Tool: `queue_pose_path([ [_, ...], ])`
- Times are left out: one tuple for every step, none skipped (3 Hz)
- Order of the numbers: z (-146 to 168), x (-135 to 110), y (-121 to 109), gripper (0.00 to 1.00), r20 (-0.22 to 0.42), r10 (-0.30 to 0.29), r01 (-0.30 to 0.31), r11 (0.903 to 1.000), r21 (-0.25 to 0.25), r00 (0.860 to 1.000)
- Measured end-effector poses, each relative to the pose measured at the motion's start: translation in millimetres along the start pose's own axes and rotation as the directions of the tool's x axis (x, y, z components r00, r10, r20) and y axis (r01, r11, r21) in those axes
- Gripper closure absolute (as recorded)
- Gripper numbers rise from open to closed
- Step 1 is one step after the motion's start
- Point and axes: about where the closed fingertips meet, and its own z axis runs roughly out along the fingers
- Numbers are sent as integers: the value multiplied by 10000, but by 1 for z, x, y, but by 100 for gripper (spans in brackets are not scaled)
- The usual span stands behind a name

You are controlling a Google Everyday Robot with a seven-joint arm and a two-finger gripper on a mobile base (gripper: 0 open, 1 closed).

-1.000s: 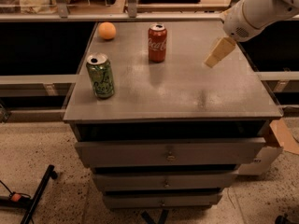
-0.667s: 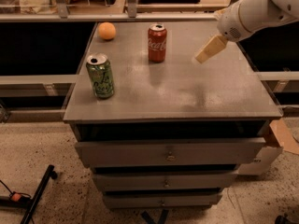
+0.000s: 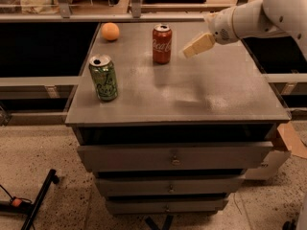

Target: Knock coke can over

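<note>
Sliding leftward since a second ago, the gripper (image 3: 189,51) has come from over the right side of the cabinet top (image 3: 201,92) to nearer its middle, while both cans and the ball sit where they were. Nearest the front, the green can (image 3: 103,78) stands upright by the left edge, not far from the front-left corner. Farther back, the coke can (image 3: 162,44) stands upright about midway between the left and right edges, closer to the far edge than to the front one. The gripper hangs just to the can's right, near it but apart, its tan tip slanting down and left toward the can from the white arm (image 3: 244,20). It holds nothing and touches neither can nor surface; whether it is open or closed cannot be told. The orange ball (image 3: 110,31) rests at the far-left corner
</note>
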Motion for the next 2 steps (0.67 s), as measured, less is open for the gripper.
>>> queue_pose_path([
  [22,0,1,0,760,820,-794,9962,-366,9937],
  [44,-2,3,0,1516,1302,-1218,9905,-638,9798],
])
